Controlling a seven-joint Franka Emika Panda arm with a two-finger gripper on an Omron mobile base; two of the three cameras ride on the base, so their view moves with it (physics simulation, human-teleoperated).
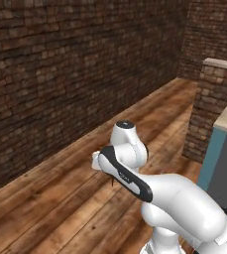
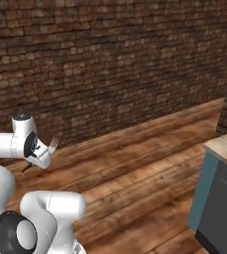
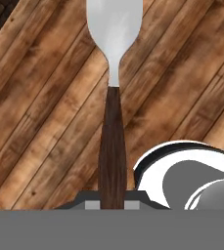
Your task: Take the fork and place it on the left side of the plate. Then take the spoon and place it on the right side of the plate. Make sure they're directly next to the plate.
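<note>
Fork leg in hand: the two-finger gripper (image 2: pixel 41 159) is clamped on the dark brown handle of the small silver-headed fork (image 3: pixel 113 117), carried in the air above the wooden plank floor (image 2: pixel 144 163), tines pointing away from the hand. Brick wall (image 2: pixel 110 64) lies beyond it. Next, I'd judge: bring the plate into sight, then lower the fork directly beside its left edge.

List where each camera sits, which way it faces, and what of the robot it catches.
Left base view: behind the arm's left, facing the brick wall and plank floor; arm at lower right.
Right base view: behind its right, same wall and floor; arm lower left, fork in the gripper.
Hand view: looks along the held fork at the floor.
</note>
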